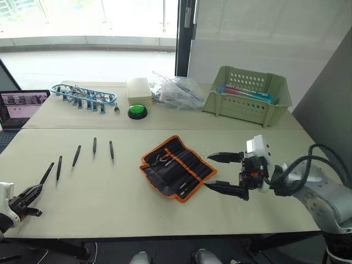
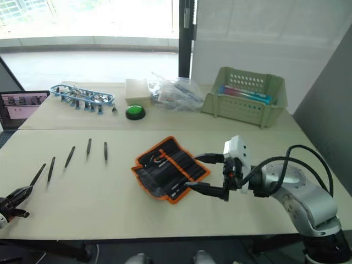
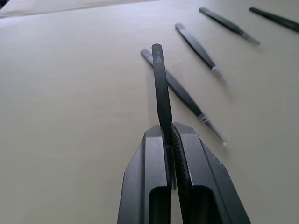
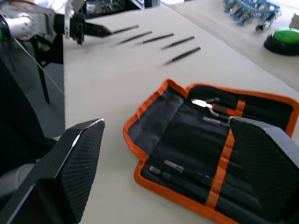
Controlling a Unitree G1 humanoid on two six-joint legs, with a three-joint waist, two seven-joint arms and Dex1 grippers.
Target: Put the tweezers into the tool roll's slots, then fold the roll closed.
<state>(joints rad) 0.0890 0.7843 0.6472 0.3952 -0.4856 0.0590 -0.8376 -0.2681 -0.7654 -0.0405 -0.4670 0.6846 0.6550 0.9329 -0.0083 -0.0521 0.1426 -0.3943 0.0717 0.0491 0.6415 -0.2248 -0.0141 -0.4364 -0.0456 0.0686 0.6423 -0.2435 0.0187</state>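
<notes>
The tool roll [image 1: 177, 168] lies open on the near table, black with orange edging, and a few small tools sit in its slots. My right gripper [image 1: 208, 171] is open at the roll's right edge, one finger on each side of that corner, and nothing is between the fingers [image 4: 79, 163]. At the table's front left, my left gripper [image 1: 34, 193] is shut on the leftmost of the tweezers [image 3: 159, 79], which sticks out past the fingertips. Several more tweezers [image 1: 76, 155] lie in a row to its right, apart from the roll.
On the far table stand a pale green basket [image 1: 247, 96], a crumpled plastic bag [image 1: 176, 91], a green button [image 1: 137, 111], a cream box [image 1: 138, 88] and a blue-framed row of small tools [image 1: 82, 96]. A laptop [image 1: 22, 107] sits at the far left.
</notes>
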